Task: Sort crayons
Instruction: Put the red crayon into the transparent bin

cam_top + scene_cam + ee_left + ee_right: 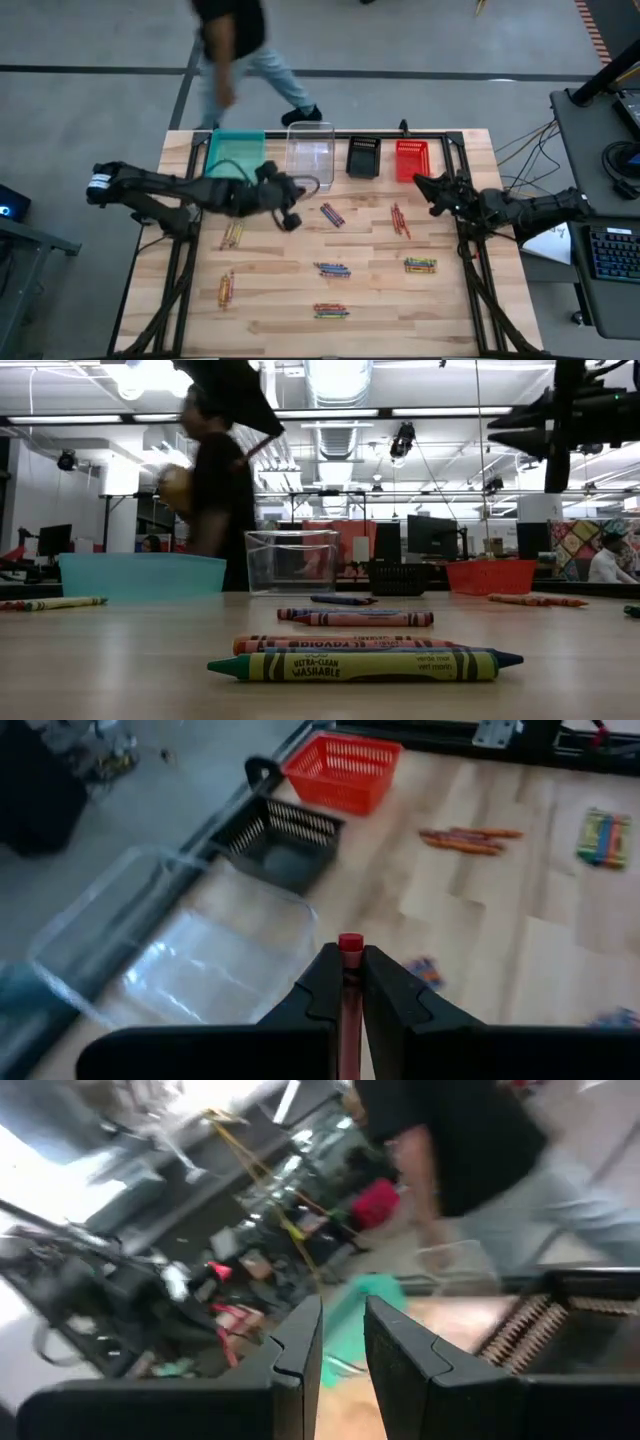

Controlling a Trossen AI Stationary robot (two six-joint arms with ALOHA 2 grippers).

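Right now your left end effector (pixel 350 982) is gripping one red crayon (pixel 349 946) upright between closed fingers, hovering above the counter (pixel 280 300) just short of the clear bin (pixel 311 150).

Risk first. You are holding that crayon by a narrow pinch, so it is likely to twist or slip if you are swinging fast. You are also sitting closest to the clear bin while the red bin (pixel 411 158) is standing two places farther along the row; releasing here is probably putting red in the wrong bin, if colours are meant to match. A crayon dropped from height is liable to bounce out or roll across the wood.

Counting from the near edge toward the far edge, seven loose groups of crayons are lying on the counter: one mixed cluster (pixel 331 311) nearest, an orange-yellow group (pixel 226 289) to the left, a bluish group (pixel 332 269) mid-counter, a green-yellow group (pixel 420 265) to the right, then a yellowish group (pixel 232 235), a blue-purple-red group (pixel 332 214) and a red group (pixel 400 219). Single sticks inside each group are too small to count.

Four bins are lining the far edge: teal bin (pixel 236 152), clear, black bin (pixel 363 157), red.

Your right end effector (pixel 420 184) is waiting beside the red bin with fingers slightly apart, holding nothing visible. One person (pixel 235 50) is walking past beyond the counter; keep the arms clear.
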